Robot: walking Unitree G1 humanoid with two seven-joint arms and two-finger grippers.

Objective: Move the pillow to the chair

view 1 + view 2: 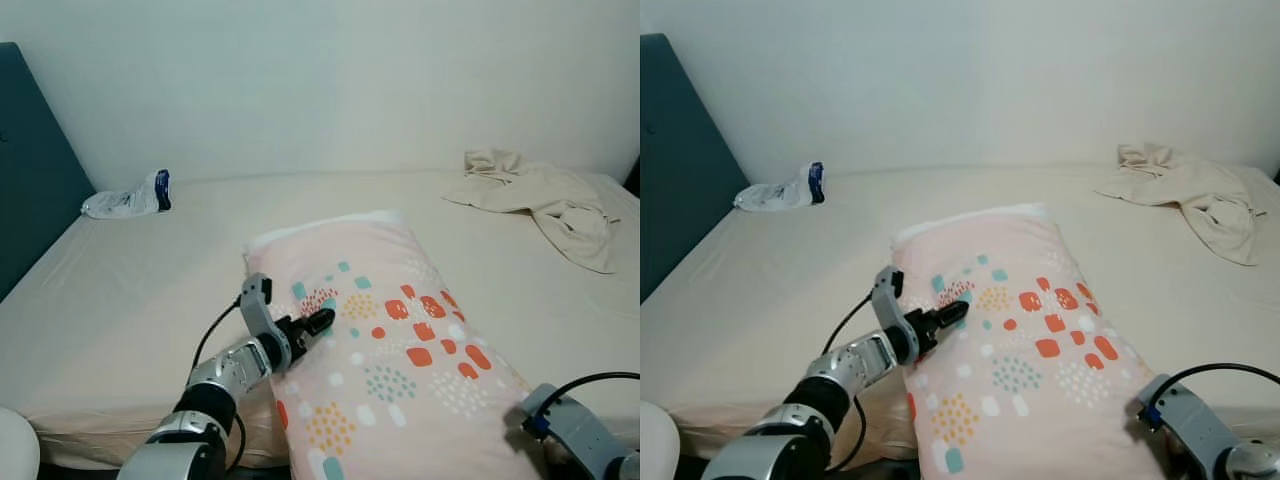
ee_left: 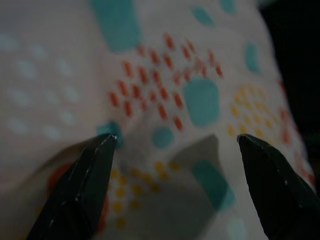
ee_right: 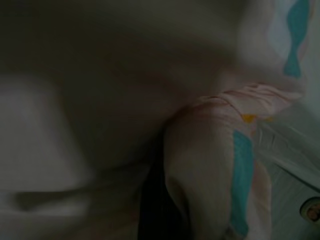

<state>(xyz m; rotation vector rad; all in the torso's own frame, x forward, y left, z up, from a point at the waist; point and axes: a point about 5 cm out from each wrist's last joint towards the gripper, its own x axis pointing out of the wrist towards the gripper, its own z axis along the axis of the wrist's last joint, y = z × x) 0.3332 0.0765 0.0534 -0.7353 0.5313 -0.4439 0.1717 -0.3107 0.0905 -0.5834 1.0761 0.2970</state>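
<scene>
Pink with dots, the pillow (image 1: pixel 390 350) lies long-ways from the bed's (image 1: pixel 150 290) front edge toward its middle. The left gripper (image 1: pixel 315 325) rests on it; the left wrist view shows its fingers (image 2: pixel 80 190) spread wide. The right gripper's fingers are hidden, so I cannot tell. A bag (image 1: pixel 125 200) and a cloth (image 1: pixel 545 200) lie at the far corners.

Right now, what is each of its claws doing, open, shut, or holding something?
Left gripper: open, fingertips against the patterned pillow, not clamped on it.
Right gripper: at the pillow's near corner; cannot be told.
</scene>
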